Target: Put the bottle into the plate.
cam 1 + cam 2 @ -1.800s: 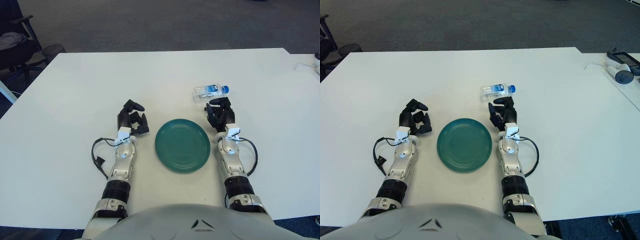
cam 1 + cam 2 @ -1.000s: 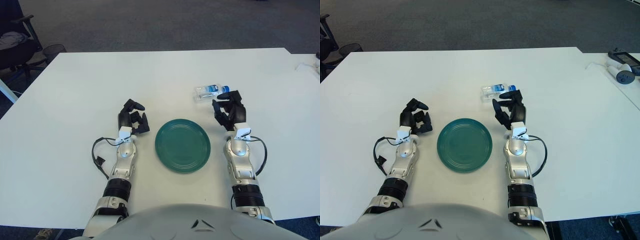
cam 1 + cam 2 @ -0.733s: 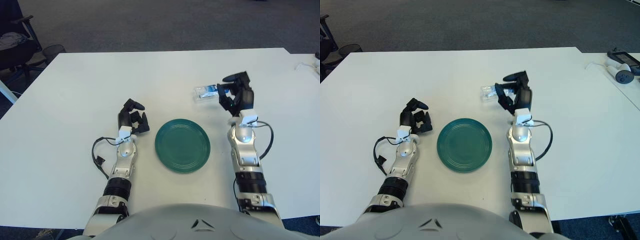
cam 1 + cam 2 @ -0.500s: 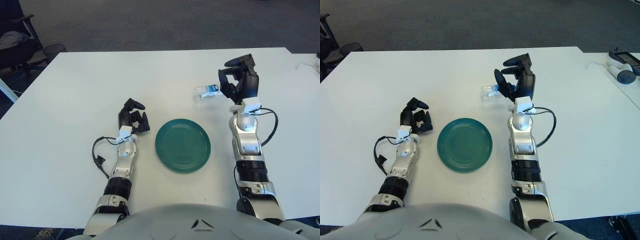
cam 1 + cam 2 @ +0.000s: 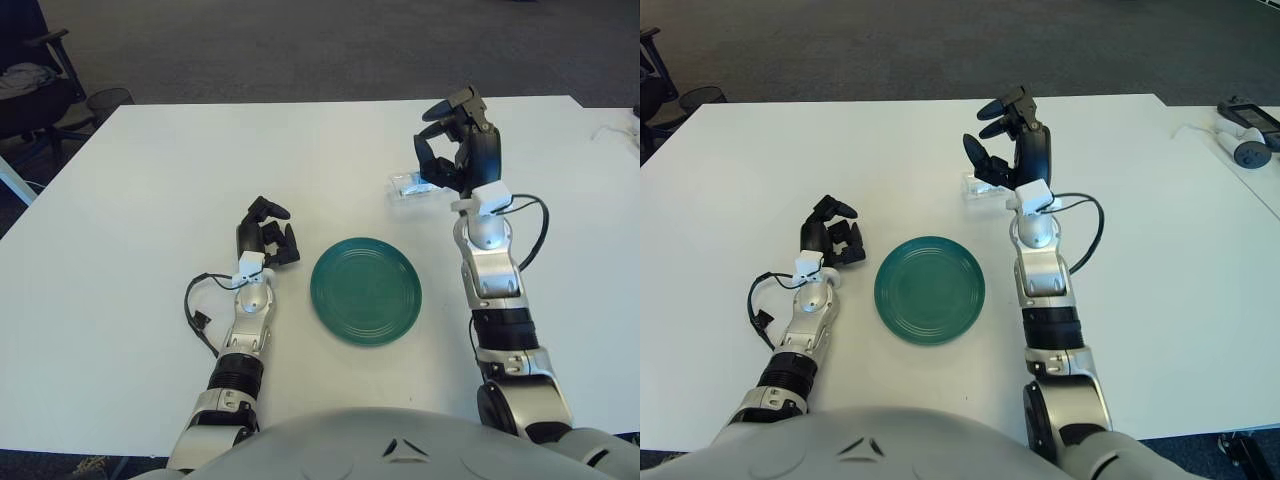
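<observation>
Right robot hand point(image 5: 452, 150) hangs over the bottle point(image 5: 410, 185), fingers spread, gripping nothing. Bottle lies on the surface at the plate's point(image 5: 365, 291) 1 o'clock. Left robot hand point(image 5: 265, 240) curled at 9 o'clock.

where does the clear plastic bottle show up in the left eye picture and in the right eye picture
Left eye view: the clear plastic bottle lies right of centre, partly behind the raised right hand.
Right eye view: it sits near centre.
Shared landmark: the round green plate, nearer the robot than the bottle.

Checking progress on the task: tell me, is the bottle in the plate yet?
Not yet. The bottle lies on its side on the table, beyond the empty plate, under the raised right hand.
</observation>
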